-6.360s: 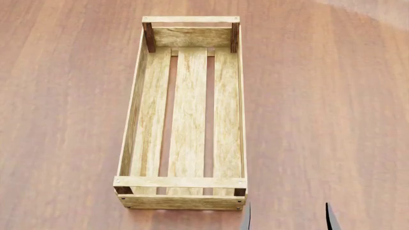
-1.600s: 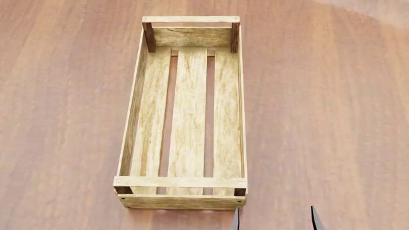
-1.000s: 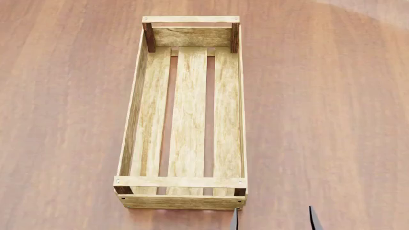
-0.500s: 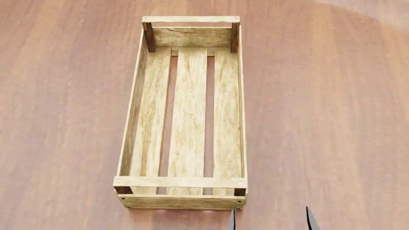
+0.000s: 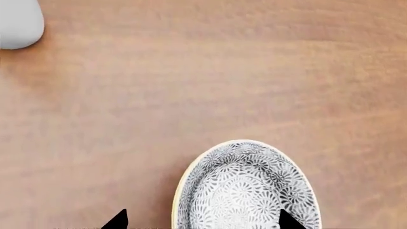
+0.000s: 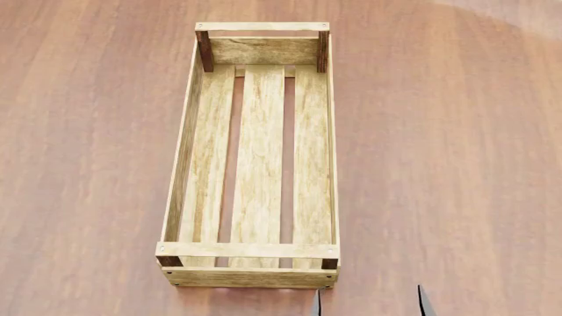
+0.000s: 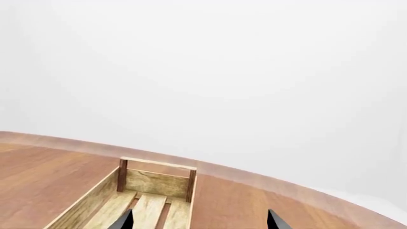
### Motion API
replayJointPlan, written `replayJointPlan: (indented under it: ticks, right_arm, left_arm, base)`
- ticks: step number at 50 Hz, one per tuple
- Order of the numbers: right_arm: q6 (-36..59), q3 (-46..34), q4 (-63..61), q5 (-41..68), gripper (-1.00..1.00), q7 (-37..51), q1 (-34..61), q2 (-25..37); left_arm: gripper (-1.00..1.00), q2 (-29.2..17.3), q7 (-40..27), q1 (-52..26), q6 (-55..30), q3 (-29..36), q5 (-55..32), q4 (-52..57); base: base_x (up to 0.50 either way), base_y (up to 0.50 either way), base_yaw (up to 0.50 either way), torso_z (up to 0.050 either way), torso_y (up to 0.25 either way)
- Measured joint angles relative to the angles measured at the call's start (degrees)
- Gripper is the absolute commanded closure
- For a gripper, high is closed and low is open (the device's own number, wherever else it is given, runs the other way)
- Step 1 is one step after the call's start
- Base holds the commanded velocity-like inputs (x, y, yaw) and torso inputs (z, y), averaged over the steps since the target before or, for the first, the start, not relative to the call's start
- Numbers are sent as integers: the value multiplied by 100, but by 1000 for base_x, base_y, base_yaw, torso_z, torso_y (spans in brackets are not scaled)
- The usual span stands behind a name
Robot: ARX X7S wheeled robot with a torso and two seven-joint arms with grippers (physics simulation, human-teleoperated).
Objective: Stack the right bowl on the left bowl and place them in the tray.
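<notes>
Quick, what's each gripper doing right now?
Left gripper: open, empty, above the patterned bowl.
Right gripper: open, empty, beside the tray.

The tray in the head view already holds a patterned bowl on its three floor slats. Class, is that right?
No. The head view shows the tray with bare slats; the patterned bowl sits on the table, seen in the left wrist view.

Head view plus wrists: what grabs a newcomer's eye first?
The long pale wooden tray sits mid-table with nothing in it. In the left wrist view, a grey-patterned bowl lies on the brown table, between the open left gripper's tips.
</notes>
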Motion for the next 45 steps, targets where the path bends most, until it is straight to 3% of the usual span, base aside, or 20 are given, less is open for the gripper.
replayJointPlan:
  ticks: [45]
  right_arm:
    - [35, -82, 19, -22, -100, 24, 34, 24]
  left_arm:
    - [-100, 83, 427, -260, 202, 53, 65, -919]
  base:
    - [0, 0, 0, 0, 0]
